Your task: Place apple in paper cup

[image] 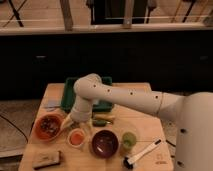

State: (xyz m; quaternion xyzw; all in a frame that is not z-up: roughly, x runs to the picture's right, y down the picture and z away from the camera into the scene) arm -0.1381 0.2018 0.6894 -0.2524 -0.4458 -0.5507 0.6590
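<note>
One smooth white arm (120, 96), tubular and rounded at the elbow, reaches from the right across a pale wooden table (152, 125). It bends down at the left.

Gripper (75, 121): well above the table, directly above a small white paper cup (69, 138), right of an orange bowl (36, 128). The pincer is spread.

Apple (76, 138): a round orange-red shape fills the mouth of the paper cup. I take this for the apple, sitting inside. The gripper does not touch it.

Other items:
- Orange bowl, round, holds a dark mottled mix.
- Dark maroon bowl (95, 145), glossy, just right of the paper cup.
- Pale translucent cup (129, 142) with something green in it, right of the maroon bowl.
- Brush (142, 154), with a white handle and a black head, lies slantwise at the near right.
- Brown rectangular block (46, 159), rough-looking, lies at the near left corner.
- Green rectangular tray (69, 89) sits at the back, partly behind the arm.
- Small elongated green item (100, 122) lies in front of the tray.
</note>
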